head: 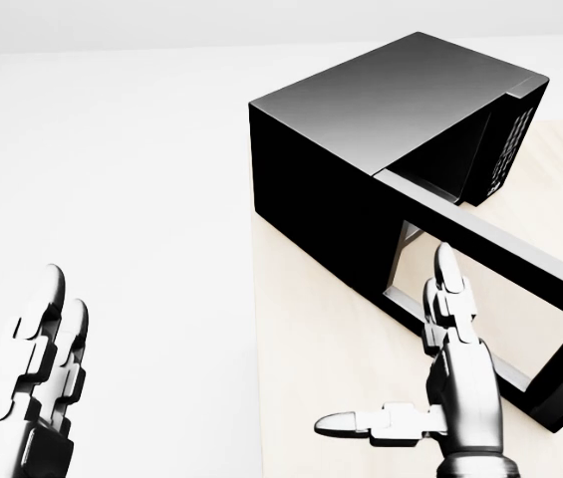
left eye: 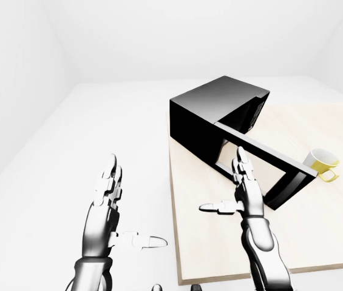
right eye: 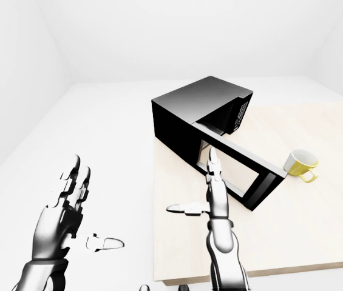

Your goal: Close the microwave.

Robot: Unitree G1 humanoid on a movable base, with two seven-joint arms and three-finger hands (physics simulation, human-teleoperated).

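Observation:
A black microwave [left eye: 210, 108] stands on a light wooden table [left eye: 329, 230], at the table's left corner in the left-eye view. Its door [left eye: 268, 159] with a glass window stands swung wide open toward the right. My right hand [left eye: 235, 188] is open, fingers stretched upward, held just short of the door's outer face near its hinge side. My left hand [left eye: 119, 203] is open and empty, off the table's left edge over the white floor. Both hands also show in the head view, right hand [head: 430, 349] and left hand [head: 42, 349].
A yellow mug [left eye: 323, 163] stands on the table just past the door's free end. White floor and white walls surround the table. The table's left edge [left eye: 172, 212] runs between my two hands.

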